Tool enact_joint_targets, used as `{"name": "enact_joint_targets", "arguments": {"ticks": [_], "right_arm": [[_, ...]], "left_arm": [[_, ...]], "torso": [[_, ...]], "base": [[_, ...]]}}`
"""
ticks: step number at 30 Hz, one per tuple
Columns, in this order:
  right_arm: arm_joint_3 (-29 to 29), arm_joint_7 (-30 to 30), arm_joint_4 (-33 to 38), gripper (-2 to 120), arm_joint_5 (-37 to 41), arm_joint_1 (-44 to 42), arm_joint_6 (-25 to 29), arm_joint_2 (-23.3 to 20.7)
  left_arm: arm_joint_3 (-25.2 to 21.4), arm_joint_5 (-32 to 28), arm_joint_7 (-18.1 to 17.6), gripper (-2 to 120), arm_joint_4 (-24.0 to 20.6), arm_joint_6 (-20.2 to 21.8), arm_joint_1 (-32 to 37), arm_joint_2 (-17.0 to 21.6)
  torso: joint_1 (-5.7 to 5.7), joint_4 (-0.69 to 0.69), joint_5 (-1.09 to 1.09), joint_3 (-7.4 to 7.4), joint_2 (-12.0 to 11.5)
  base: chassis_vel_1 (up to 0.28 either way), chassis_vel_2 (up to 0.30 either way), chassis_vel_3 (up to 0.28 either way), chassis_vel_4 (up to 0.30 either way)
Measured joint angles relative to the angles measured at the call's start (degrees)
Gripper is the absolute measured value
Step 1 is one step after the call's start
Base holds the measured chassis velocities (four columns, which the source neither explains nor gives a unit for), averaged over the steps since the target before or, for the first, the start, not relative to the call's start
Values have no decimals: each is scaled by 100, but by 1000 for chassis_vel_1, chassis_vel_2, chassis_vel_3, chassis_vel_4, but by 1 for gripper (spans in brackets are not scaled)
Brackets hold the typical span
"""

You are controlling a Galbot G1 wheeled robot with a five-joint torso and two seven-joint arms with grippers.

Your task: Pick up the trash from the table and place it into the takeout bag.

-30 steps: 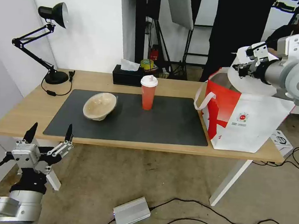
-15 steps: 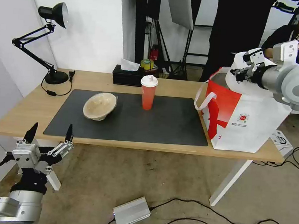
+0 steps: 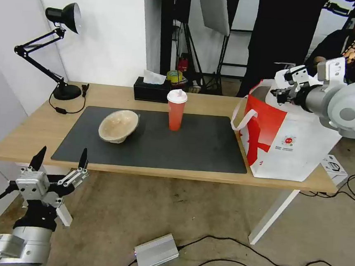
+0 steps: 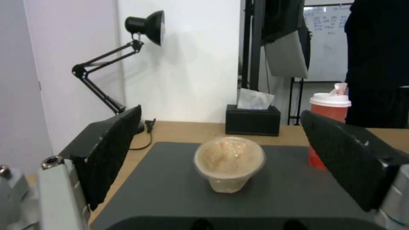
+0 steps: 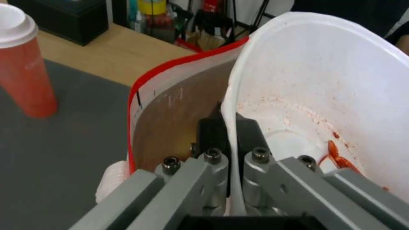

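The right end effector (image 3: 281,92) is over the open mouth of the takeout bag (image 3: 287,136), which stands at the right end of the light-wood surface (image 3: 28,132). Its two black fingers (image 5: 213,127) are pinched together on the rim of the white round bowl (image 5: 324,80), one finger outside the wall and one inside. The bowl is tilted steeply on edge, partly down inside the bag, with red scraps and an orange smear on its inner wall. In the right wrist view the bag's red-trimmed edge and brownish lining sit just beside the bowl.

The red drink cup with white lid (image 3: 176,109) stands upright at the far edge of the dark grey mat (image 3: 192,151), near its middle. The beige paper bowl (image 3: 118,125) stands upright on the left part of the mat, well apart from the cup. A black tissue box (image 3: 151,90) sits behind the cup, off the mat, and a black desk lamp (image 3: 58,48) stands at the far left corner.

The left end effector (image 3: 59,160) hangs in front of the near left edge of the surface, fingers spread wide apart and holding nothing, facing the paper bowl.
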Motion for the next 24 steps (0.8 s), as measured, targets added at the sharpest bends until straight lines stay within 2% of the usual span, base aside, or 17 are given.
{"name": "enact_joint_targets", "arguments": {"ticks": [2,4,6,7,11,12,17,18,24], "right_arm": [[11,46,11,11,-4,-14,0,0],[13,67,17,14,-4,-14,0,0],[15,95,31,26,-4,-14,0,0],[15,95,31,26,-4,-14,0,0],[18,110,49,42,-4,-8,0,-9],[18,110,49,42,-4,-8,0,-9],[21,111,60,66,-4,31,0,-25],[21,111,60,66,-4,31,0,-25],[26,113,77,89,-3,77,0,-26]], "left_arm": [[1,1,0,100,0,-2,0,0],[1,2,0,100,1,-3,0,0],[1,2,0,100,2,-6,-3,2],[1,2,0,100,2,-6,-3,2],[3,3,1,100,1,-8,-9,2],[3,3,1,100,1,-8,-9,2],[-3,3,2,100,1,-10,-18,1],[-3,3,2,100,1,-10,-18,1],[0,3,4,100,1,-11,-30,-7]], "torso": [[0,0,0,0,0],[0,0,0,0,0],[0,0,0,0,0],[0,0,0,0,0],[0,0,0,0,0],[0,0,0,0,0],[0,0,0,0,0],[0,0,0,0,0],[0,0,0,0,0]], "base": [[0,0,0,0],[0,0,0,0],[0,0,0,0],[0,0,0,0],[0,0,0,0],[0,0,0,0],[0,0,0,0],[0,0,0,0],[0,0,0,0]]}}
